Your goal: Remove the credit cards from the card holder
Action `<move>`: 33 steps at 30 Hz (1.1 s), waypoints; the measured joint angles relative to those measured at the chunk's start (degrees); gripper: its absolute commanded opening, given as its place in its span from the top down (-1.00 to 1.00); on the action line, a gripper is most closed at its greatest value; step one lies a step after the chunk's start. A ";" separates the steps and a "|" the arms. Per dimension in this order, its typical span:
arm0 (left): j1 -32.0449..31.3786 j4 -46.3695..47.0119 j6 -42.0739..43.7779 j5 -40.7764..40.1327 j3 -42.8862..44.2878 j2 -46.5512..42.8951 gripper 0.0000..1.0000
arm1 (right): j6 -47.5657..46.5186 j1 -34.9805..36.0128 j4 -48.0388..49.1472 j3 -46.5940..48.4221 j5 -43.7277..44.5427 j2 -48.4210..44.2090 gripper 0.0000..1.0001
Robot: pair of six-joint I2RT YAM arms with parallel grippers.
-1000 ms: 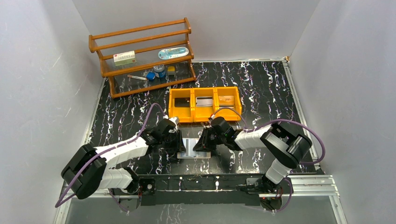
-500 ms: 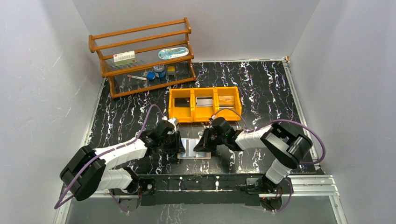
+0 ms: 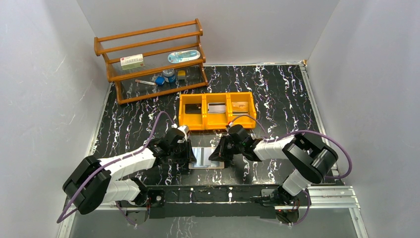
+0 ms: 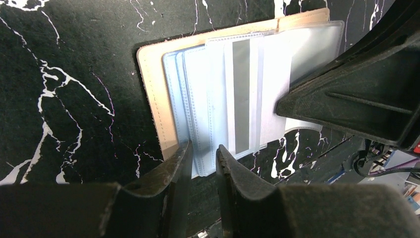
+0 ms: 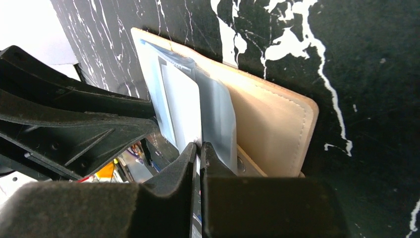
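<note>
The card holder [image 3: 204, 158] lies open on the black table between my two grippers, tan cover down and pale blue pocket panels up; it shows in the left wrist view [image 4: 151, 94] and the right wrist view [image 5: 270, 129]. A white credit card with a grey stripe [image 4: 241, 94] sits among the pockets. My left gripper [image 3: 189, 154] [image 4: 200, 158] rests its tips on the holder's near edge, jaws a narrow gap apart with pocket sheets showing between them. My right gripper [image 3: 218, 154] [image 5: 198, 151] is shut on a thin white credit card [image 5: 181, 106] at the holder's right side.
A yellow three-compartment bin [image 3: 216, 123] stands just behind the holder, with a silvery card [image 3: 216, 107] and a tan card [image 3: 240, 105] in it. A wooden rack [image 3: 151, 59] with small items stands at the back left. Grey walls enclose the table.
My right gripper and arm have shifted slightly to the right. My left gripper has stayed in place. The holder stays in place.
</note>
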 measured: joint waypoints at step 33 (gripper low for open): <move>-0.70 2.36 -1.16 1.84 4.70 6.93 0.43 | -3.89 -0.59 -4.39 1.75 -1.31 0.44 0.62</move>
